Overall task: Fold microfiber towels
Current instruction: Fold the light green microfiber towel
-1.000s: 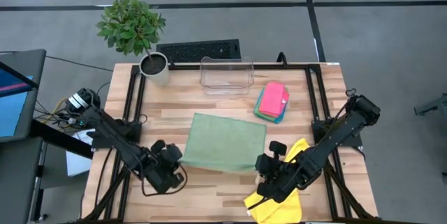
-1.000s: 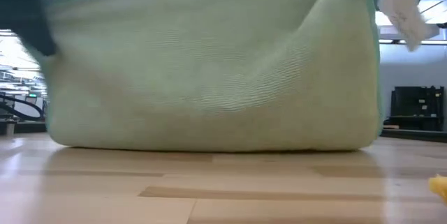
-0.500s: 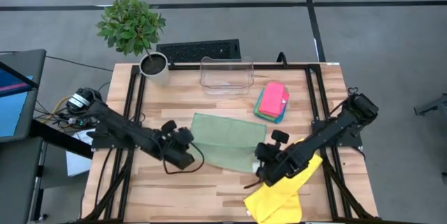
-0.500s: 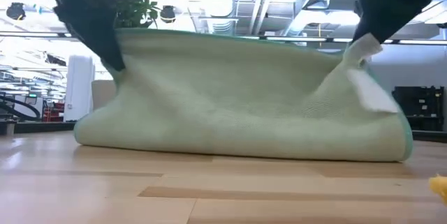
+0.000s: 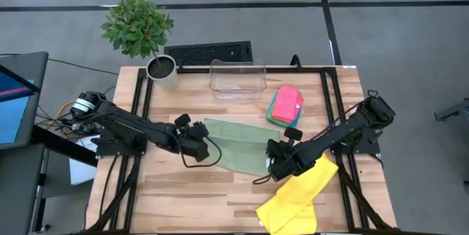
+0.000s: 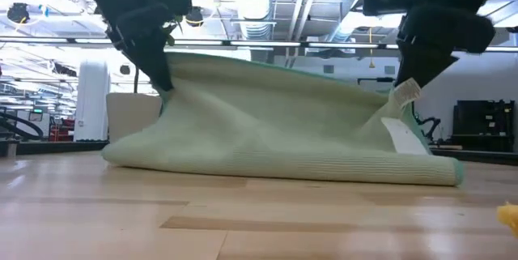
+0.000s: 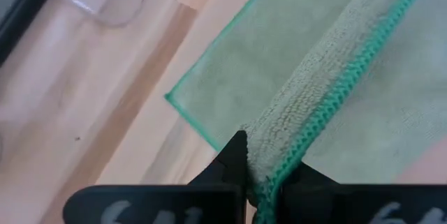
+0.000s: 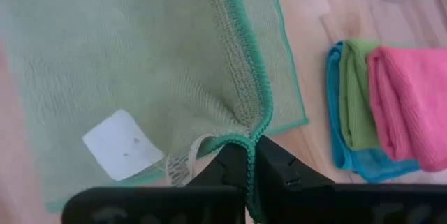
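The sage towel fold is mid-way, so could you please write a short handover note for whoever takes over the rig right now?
Left gripper: shut on the sage towel, at its left near corner.
Right gripper: shut on the same towel, at its right near corner.
Both hold the near edge lifted over the half lying on the table.
Done: the pink, green and blue towels sit folded in a stack by the clear bin.
Left: lay this fold down and finish it, then fold the yellow towel.

A clear plastic bin [image 5: 237, 78] stands empty at the far edge of the wooden surface [image 5: 183, 195]. A potted plant [image 5: 141, 36] sits at the far left corner, and a black keyboard [image 5: 208, 52] lies just behind the bin, off the edge.
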Action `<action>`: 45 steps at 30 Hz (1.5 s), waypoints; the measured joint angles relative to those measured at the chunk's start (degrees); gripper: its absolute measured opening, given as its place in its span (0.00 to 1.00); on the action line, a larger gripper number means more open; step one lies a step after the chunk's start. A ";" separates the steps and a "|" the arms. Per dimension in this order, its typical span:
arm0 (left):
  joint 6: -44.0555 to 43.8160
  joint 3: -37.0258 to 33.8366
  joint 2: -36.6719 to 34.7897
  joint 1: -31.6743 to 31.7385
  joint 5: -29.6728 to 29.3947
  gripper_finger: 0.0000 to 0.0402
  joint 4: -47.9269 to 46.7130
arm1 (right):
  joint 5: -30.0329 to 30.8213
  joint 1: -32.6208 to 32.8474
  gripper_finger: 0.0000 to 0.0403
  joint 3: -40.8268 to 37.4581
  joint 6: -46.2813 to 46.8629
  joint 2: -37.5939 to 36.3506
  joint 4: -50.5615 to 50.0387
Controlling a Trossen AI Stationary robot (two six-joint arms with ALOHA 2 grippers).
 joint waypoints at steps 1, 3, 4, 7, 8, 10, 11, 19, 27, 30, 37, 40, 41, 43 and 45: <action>0.94 -0.83 0.02 0.39 0.56 0.00 1.40 | -0.25 -0.27 0.09 -0.23 -0.15 0.00 0.00; 1.56 -2.06 0.04 1.07 1.54 0.00 3.60 | -0.72 -0.55 0.09 -0.84 -0.14 -0.01 0.38; 1.59 -2.76 0.04 1.45 1.80 0.00 4.92 | -1.26 -0.58 0.09 -1.26 -0.13 -0.02 0.56; 1.75 -4.52 0.04 2.26 1.96 0.00 7.55 | -2.12 -0.62 0.08 -2.27 0.24 -0.02 1.73; 1.76 -4.77 0.04 2.40 2.01 0.00 7.89 | -2.37 -0.60 0.07 -2.60 0.26 -0.02 2.26; 1.77 -4.96 0.04 2.54 2.12 0.00 8.22 | -2.46 -0.60 0.07 -2.72 0.26 -0.02 2.25; 1.82 -5.09 0.04 2.64 2.14 0.00 8.17 | -2.43 -0.60 0.07 -2.70 0.26 -0.02 2.31; 3.08 -5.18 0.04 2.77 2.00 0.00 7.71 | -3.03 -1.79 0.12 -2.76 0.00 -0.02 1.80; 7.85 -5.18 0.04 3.04 0.86 0.14 10.04 | -4.78 -4.21 0.22 -2.75 -0.02 -0.02 1.61; 11.15 -5.18 0.04 4.04 0.87 0.23 11.96 | -4.31 -5.13 0.28 -2.75 0.20 -0.02 1.08; 12.96 -5.18 0.04 7.58 0.35 0.42 12.61 | -4.08 -7.57 0.49 -2.74 0.27 -0.02 -0.81; 13.87 -5.18 0.04 7.81 5.16 0.44 12.55 | -2.51 -7.85 0.56 -2.73 -0.93 -0.02 -2.78; 14.71 -5.18 0.04 7.76 7.31 0.44 12.57 | -1.67 -7.75 0.57 -2.72 -1.52 -0.03 -3.52; 16.59 -5.18 -0.07 7.50 10.98 0.42 12.53 | 0.91 -7.11 0.59 -2.72 -2.16 -0.90 -5.84; 19.14 -5.18 -0.24 7.20 11.88 0.41 12.63 | 3.47 -6.59 0.59 -2.70 -2.76 -2.43 -6.66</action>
